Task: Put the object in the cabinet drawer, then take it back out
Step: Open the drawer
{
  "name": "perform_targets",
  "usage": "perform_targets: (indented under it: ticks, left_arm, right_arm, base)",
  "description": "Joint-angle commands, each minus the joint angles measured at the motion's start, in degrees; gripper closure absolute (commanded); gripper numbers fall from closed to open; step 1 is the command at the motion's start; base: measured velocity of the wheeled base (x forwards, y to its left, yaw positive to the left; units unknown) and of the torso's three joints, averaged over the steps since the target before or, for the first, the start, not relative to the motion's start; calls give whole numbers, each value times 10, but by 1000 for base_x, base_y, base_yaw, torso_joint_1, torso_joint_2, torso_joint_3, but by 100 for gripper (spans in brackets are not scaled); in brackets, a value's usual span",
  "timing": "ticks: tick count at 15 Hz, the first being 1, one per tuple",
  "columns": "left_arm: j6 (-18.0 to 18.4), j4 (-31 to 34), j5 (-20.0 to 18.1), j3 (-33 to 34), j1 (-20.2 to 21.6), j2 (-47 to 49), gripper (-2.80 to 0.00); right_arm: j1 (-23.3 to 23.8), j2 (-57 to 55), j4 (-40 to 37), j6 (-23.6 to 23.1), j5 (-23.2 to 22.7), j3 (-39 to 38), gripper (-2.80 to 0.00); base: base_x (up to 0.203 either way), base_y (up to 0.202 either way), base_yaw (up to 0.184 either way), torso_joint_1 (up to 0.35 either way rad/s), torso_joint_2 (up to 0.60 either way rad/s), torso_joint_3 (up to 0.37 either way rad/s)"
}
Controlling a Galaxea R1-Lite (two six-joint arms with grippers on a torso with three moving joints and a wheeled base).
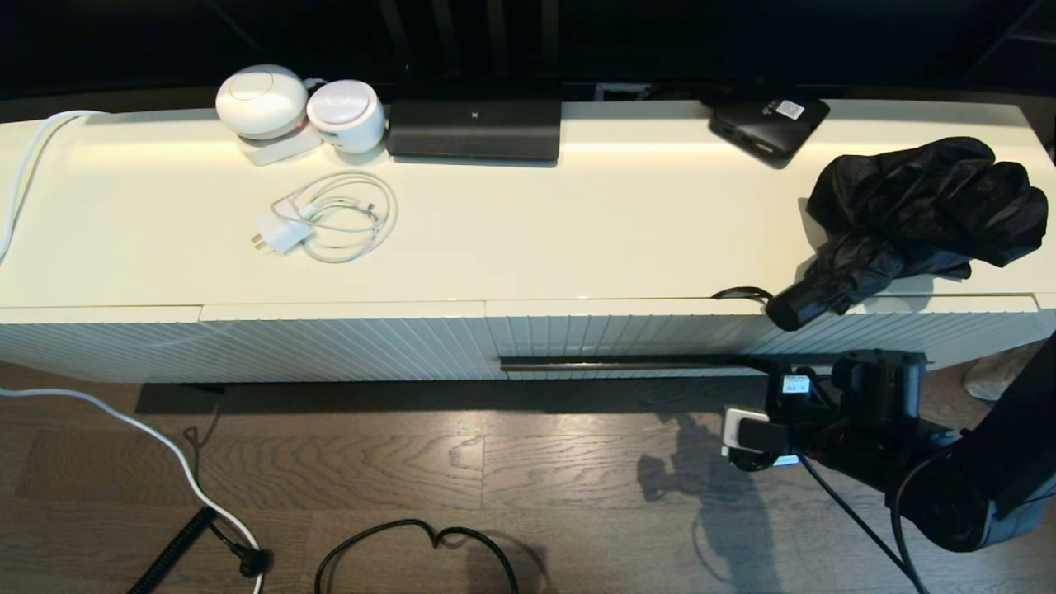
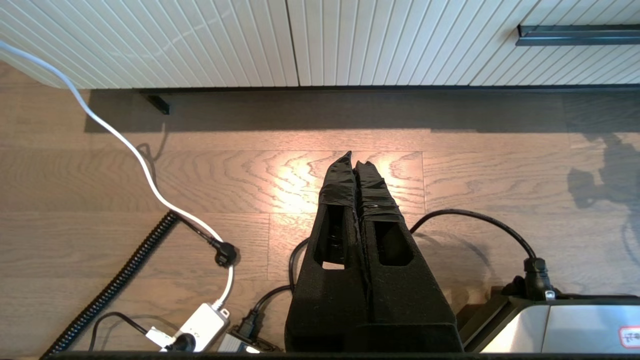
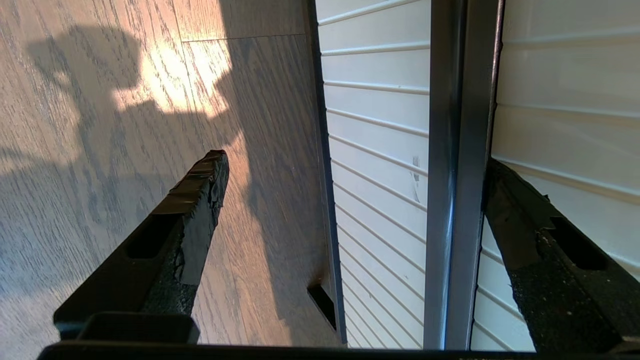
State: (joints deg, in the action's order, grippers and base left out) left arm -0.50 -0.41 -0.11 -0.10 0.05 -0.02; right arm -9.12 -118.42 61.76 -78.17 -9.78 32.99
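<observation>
Right gripper (image 3: 345, 200) first, since it sits closest to my cameras: I've got it low at the cabinet front, fingers spread wide, one finger (image 3: 185, 210) out over the wood floor (image 1: 495, 470) and the other tucked behind the long dark handle bar (image 3: 457, 175), right up against it, so the bar runs between the two fingers with nothing clenched yet. From the head view that arm reaches in from the right, its wrist just below the right end of the bar. That bar belongs to the cabinet drawer (image 1: 627, 334), ribbed cream front, closed flush with the panel beside it. My object, the black folding umbrella (image 1: 916, 210), lies on the cabinet top (image 1: 577, 231) at the far right, fabric loose and bunched, its stubby handle poking over the front edge just above the drawer, the thin wrist loop curling out to the left of the handle along the edge. Behind it, near the back of the top, I see a small flat black box (image 1: 767, 124) with a white label. Further left, a black slab-shaped device (image 1: 474, 128), two round white gadgets (image 1: 297, 107) and a coiled white charger cable (image 1: 330, 216). Left gripper (image 2: 356, 165) hangs parked low over the floor in front of the plain ribbed panel, fingers pressed together on nothing, with loose cables (image 2: 150, 175) lying beneath it.
</observation>
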Motion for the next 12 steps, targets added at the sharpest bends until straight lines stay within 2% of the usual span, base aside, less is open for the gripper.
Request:
perform_targets:
  ticks: [1, 12]
  left_arm:
    - [0, 0, 0, 0, 0, -1, 0]
    - [0, 0, 0, 0, 0, -1, 0]
  right_arm:
    - [0, 6, 0, -4, 1, -14, -280]
    - [-2, 27, 1, -2, 2, -110, -280]
  base:
    - [0, 0, 0, 0, 0, 0]
    - [0, 0, 0, 0, 0, 0]
